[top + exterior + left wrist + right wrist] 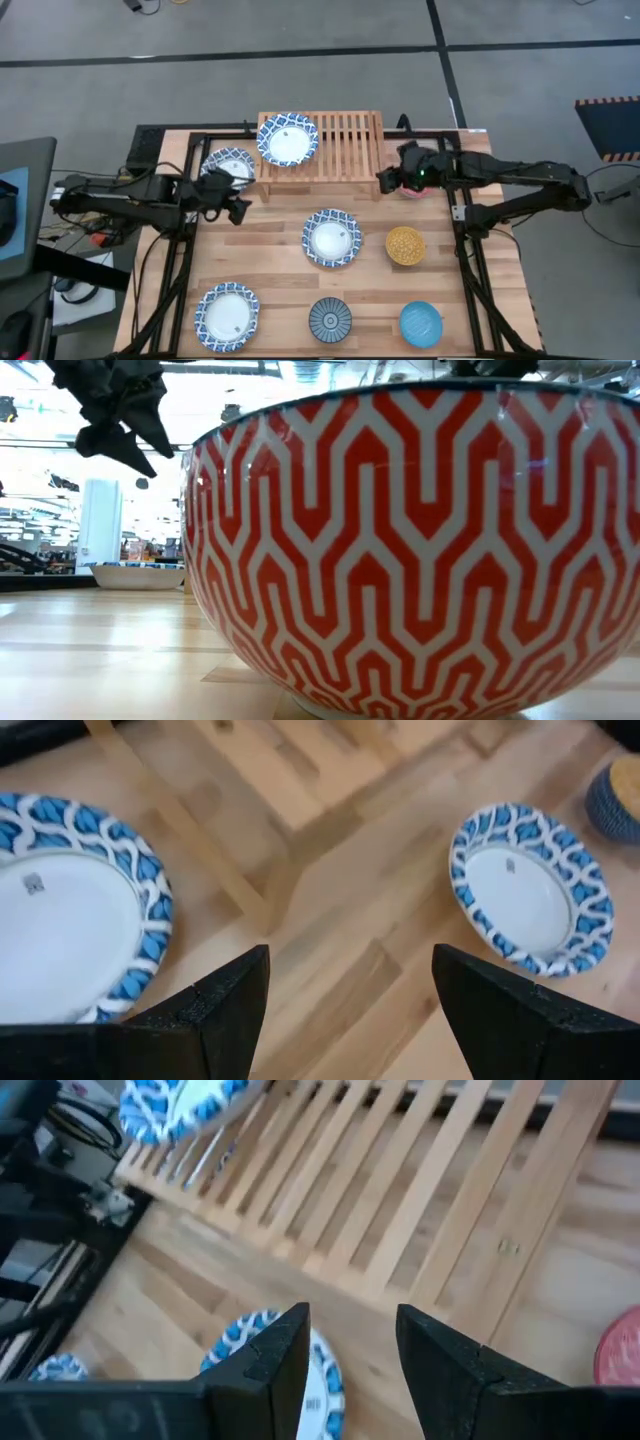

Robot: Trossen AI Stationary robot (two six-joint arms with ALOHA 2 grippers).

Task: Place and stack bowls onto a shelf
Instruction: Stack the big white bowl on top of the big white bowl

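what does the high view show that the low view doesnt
Only the high view shows the shelf with one patterned bowl on it, the yellow bowl, the blue bowl, and both arms. Only the low view shows the red bowl close up, with its white zigzag pattern. Both share the plank tabletop.

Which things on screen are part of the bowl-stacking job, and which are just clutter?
Job:
shelf
patterned bowl on the shelf
patterned bowl beside the shelf
centre patterned bowl
front-left patterned bowl
yellow bowl
striped bowl
plain blue bowl
red bowl

Clutter:
cables on the floor
striped floor mat
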